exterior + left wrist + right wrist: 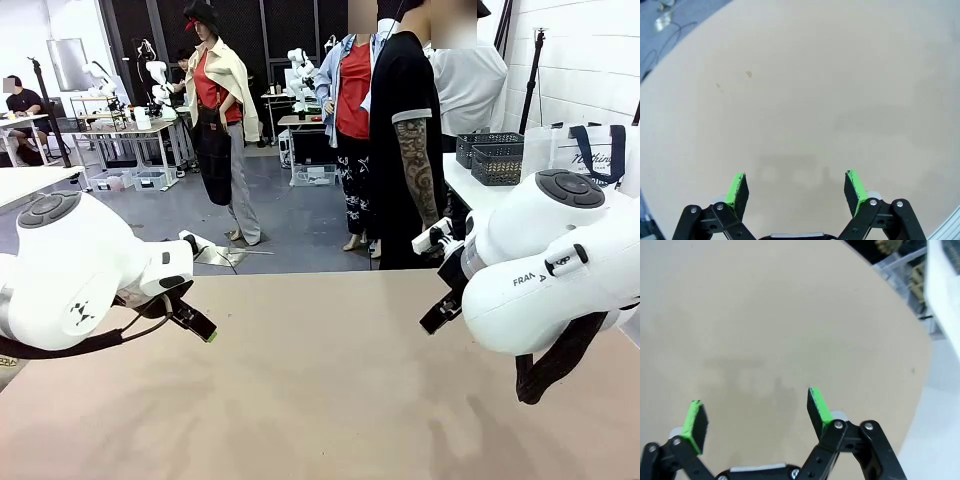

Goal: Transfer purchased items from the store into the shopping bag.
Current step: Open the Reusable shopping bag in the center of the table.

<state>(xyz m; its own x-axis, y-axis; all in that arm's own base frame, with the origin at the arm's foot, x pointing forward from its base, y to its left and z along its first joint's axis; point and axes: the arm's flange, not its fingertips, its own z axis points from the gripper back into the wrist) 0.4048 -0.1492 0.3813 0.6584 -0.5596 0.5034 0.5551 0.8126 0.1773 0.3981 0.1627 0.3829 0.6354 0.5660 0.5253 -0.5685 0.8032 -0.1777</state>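
Left jaws and right jaws both stand spread wide and empty over the bare desk [800, 75]. Farther out, a person [405, 130] stands at the far edge. Basket [497, 160] and bag [560, 160] sit side by side on a white side table [465, 187], well beyond the right arm [550, 270]. Whether the basket holds items I cannot tell. The transfer looks not yet begun, with all of it left.

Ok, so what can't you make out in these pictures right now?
- Front view: contents of the grey baskets; slotted walls hide them, and they are far off.
- Front view: lower part of the shopping bag; the right arm covers it.
- Right wrist view: the clutter beyond the table; blurred and cut off by the picture's top.
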